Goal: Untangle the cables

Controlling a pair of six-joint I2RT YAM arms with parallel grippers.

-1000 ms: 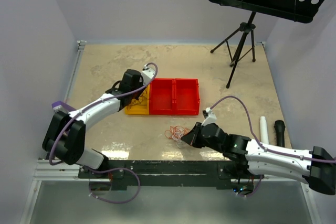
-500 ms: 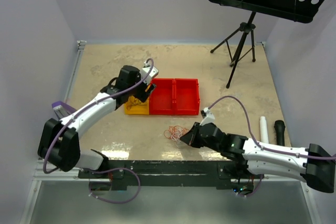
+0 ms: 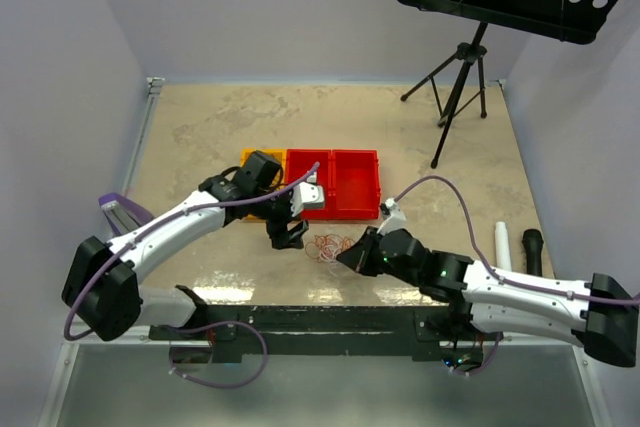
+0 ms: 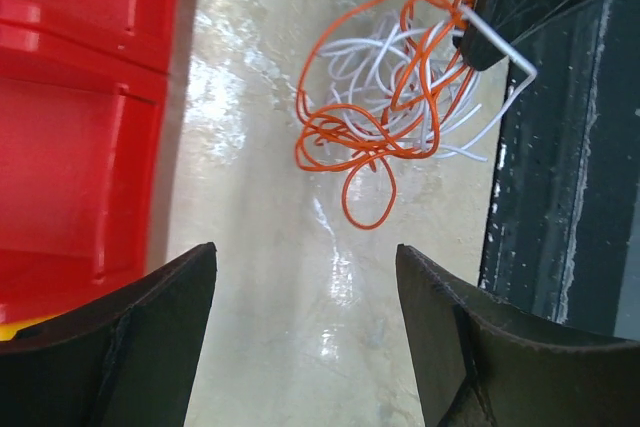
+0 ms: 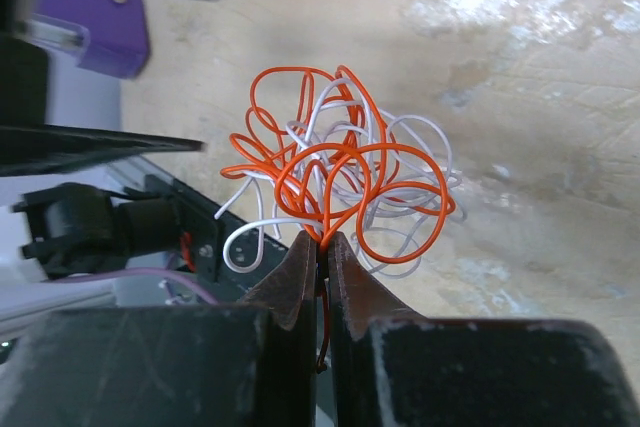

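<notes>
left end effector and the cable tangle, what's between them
Only bare tabletop lies between the left end effector and the cables, seen in the left wrist view.

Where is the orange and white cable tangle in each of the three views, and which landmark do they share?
Top external: cable tangle, low centre.
Left wrist: upper right.
Right wrist: centre.
Shared landmark: the right hand pinching it.
</notes>
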